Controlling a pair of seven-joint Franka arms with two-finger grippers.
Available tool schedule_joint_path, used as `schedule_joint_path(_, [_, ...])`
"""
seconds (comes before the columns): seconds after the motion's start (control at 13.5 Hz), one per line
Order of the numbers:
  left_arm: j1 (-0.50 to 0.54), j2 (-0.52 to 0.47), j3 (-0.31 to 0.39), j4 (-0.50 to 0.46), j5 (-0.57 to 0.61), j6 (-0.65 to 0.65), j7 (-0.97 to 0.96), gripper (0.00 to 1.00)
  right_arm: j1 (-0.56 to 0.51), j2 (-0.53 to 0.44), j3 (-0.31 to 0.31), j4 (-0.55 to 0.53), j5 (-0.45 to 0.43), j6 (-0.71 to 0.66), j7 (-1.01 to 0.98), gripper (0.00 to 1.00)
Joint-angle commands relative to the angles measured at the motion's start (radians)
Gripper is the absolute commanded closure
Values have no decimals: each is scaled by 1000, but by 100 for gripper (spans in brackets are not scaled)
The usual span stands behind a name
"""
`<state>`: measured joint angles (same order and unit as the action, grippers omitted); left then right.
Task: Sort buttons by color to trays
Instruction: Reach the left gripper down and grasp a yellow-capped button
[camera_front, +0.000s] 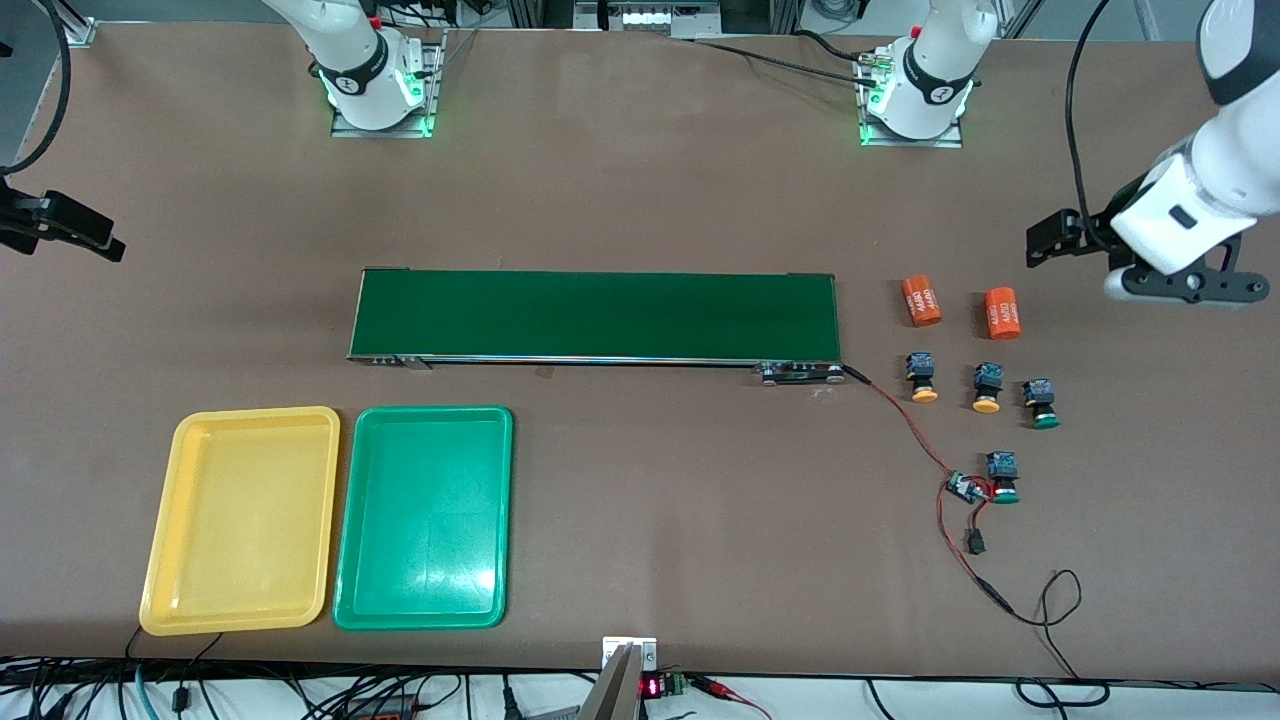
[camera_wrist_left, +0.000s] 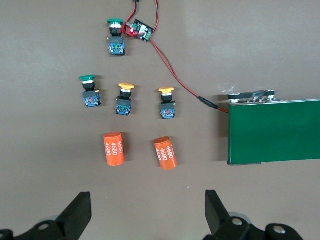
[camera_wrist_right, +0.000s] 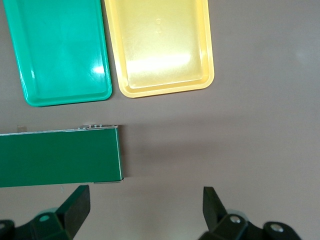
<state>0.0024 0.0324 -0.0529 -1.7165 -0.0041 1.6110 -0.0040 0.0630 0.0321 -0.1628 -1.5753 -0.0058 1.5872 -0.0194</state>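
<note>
Two orange-capped buttons (camera_front: 922, 377) (camera_front: 987, 388) and a green-capped button (camera_front: 1042, 403) lie in a row toward the left arm's end of the table. Another green-capped button (camera_front: 1003, 478) lies nearer the front camera. The left wrist view shows the orange-capped buttons (camera_wrist_left: 125, 99) (camera_wrist_left: 167, 103) and the green-capped buttons (camera_wrist_left: 89, 91) (camera_wrist_left: 114, 37). The yellow tray (camera_front: 240, 520) and green tray (camera_front: 423, 518) sit side by side toward the right arm's end, both empty. My left gripper (camera_wrist_left: 148, 200) hangs open above the table beside the orange cylinders. My right gripper (camera_wrist_right: 146, 197) is open over bare table by the belt's end.
A long dark-green conveyor belt (camera_front: 595, 315) lies across the middle. Two orange cylinders (camera_front: 921, 301) (camera_front: 1002, 312) lie just farther from the front camera than the buttons. A small circuit board (camera_front: 966, 488) on red wires touches the nearest green-capped button.
</note>
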Motion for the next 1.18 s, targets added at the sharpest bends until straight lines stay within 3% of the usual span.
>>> schedule_joint_path(0.0, [7, 53, -1, 66, 7, -29, 2, 0, -9, -17, 3, -22, 1, 10, -7, 0])
schedule_joint_path(0.44, [5, 159, -5, 5, 9, 47, -1, 0, -17, -17, 3, -22, 3, 8, -5, 0])
schedule_joint_path(0.81, [-5, 184, -7, -228, 9, 422, -8, 0, -17, -18, 3, -26, 3, 2, -5, 0])
schedule_joint_path(1.11, [-19, 242, -8, -343, 9, 659, -11, 1, -17, -18, 3, -26, 3, 10, -5, 0])
